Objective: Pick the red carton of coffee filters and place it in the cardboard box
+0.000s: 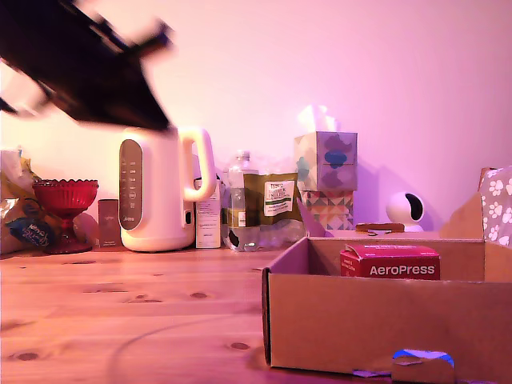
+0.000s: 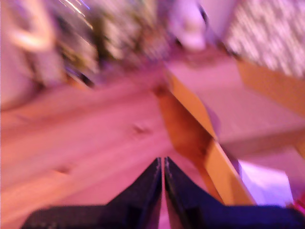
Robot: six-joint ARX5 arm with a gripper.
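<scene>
The red carton of coffee filters (image 1: 390, 262) sits inside the cardboard box (image 1: 352, 320), its white "AeroPress" lettering showing above the box's near wall, toward the exterior view's right. The box rests on the wooden surface (image 1: 120, 312) with its flaps open. The arm (image 1: 80, 64) hangs high at the exterior view's upper left, well apart from the box and blurred. In the wrist view the gripper (image 2: 163, 164) shows its two dark fingers (image 2: 138, 191) pressed together, only a hairline seam between the tips, with nothing held; below them lie the wooden surface and an edge of the cardboard box (image 2: 190, 119) (everything in this view is smeared). Along the back of the surface in the exterior view stand a red glass goblet (image 1: 65, 202), a white kettle (image 1: 160, 190), a clear bottle (image 1: 242, 200), a green packet (image 1: 276, 204), two stacked tissue boxes (image 1: 326, 180) and a small white round camera (image 1: 405, 210).
</scene>
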